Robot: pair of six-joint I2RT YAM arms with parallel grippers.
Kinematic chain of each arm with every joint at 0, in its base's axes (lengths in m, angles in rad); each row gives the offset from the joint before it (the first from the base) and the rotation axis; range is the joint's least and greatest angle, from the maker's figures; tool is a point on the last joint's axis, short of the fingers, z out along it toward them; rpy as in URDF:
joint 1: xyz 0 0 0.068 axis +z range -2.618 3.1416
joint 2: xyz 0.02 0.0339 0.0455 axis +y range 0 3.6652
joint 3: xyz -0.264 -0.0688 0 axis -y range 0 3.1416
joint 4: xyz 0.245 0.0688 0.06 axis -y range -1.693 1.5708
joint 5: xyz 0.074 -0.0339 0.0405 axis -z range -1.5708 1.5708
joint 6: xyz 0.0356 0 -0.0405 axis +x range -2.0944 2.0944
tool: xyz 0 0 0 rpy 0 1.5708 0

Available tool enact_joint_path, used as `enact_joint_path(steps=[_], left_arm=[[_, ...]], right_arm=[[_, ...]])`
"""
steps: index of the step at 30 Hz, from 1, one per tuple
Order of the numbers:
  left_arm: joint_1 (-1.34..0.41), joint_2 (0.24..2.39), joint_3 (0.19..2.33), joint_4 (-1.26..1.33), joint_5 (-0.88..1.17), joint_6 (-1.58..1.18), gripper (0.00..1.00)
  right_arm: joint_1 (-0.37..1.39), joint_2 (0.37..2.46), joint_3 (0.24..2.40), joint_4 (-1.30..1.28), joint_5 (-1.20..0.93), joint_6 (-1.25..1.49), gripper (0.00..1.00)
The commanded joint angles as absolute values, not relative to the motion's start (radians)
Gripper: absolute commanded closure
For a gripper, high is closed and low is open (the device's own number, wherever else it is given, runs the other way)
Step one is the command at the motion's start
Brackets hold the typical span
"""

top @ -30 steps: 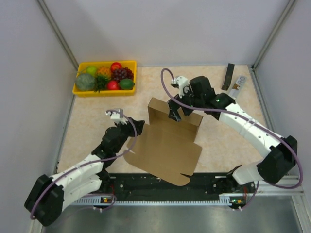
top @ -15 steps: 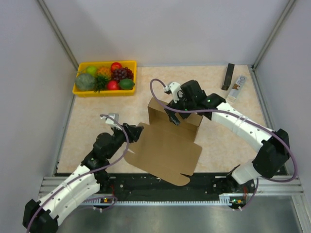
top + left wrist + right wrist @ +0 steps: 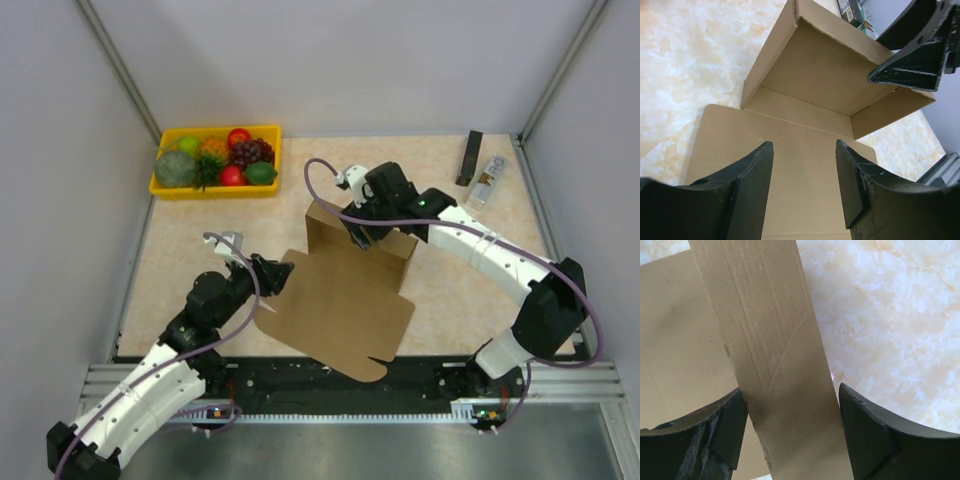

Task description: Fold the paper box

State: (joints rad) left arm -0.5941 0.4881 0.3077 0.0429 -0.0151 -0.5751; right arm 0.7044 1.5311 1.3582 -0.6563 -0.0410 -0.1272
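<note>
the left gripper (image 3: 283, 272) is held well up toward the near left of the table (image 3: 185, 235), at the left edge of the paper box (image 3: 340, 305). its jaws are apart, and in the left wrist view its black fingers (image 3: 747, 190) frame the flat brown panel below them, with nothing between. that flat panel lies in the middle of the table by the near edge, and its rounded near corner reaches over the black rail (image 3: 300, 375). the far part of the box is folded up into an open tray with three walls standing.

the right gripper (image 3: 362, 240) reaches down over those raised walls. its jaws are apart too. in the right wrist view a strip of cardboard fills the gap between the fingers (image 3: 865, 435); whether they press on it cannot be told.

a yellow tray (image 3: 215, 192) of fruit rests in the far left corner. a black bar (image 3: 470, 157) and a small pale object (image 3: 485, 180) lie near the far right corner.
</note>
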Motion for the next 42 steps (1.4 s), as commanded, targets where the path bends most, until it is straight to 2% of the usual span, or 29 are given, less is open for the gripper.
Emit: enact_joint_path(steps=[1, 7, 13, 21, 28, 32, 34, 42], left_arm=[[-0.589, 0.476, 0.393, 0.005, 0.026, -0.572, 0.42], [-0.589, 0.479, 0.458, -0.115, 0.009, -0.552, 0.42], [-0.586, 0.498, 0.518, -0.251, -0.078, -0.563, 0.39], [-0.586, 0.531, 0.546, -0.347, -0.069, -0.641, 0.37], [-0.584, 0.535, 0.549, -0.477, -0.080, -0.811, 0.31], [-0.584, 0.538, 0.480, -0.425, 0.055, -0.919, 0.29], [-0.584, 0.532, 0.431, -0.394, 0.075, -0.942, 0.24], [-0.584, 0.555, 0.454, -0.555, -0.023, -1.069, 0.23]], right_arm=[[0.718, 1.542, 1.417, -0.646, -0.005, -0.109, 0.33], [0.680, 1.552, 1.425, -0.644, 0.005, -0.078, 0.41], [0.583, 1.543, 1.402, -0.624, -0.113, -0.031, 0.46], [0.448, 1.545, 1.353, -0.577, -0.232, -0.008, 0.47], [0.370, 1.577, 1.322, -0.542, -0.281, 0.038, 0.48], [0.347, 1.589, 1.313, -0.520, -0.291, 0.046, 0.48], [0.341, 1.594, 1.312, -0.517, -0.294, 0.048, 0.48], [0.313, 1.621, 1.304, -0.500, -0.305, 0.048, 0.48]])
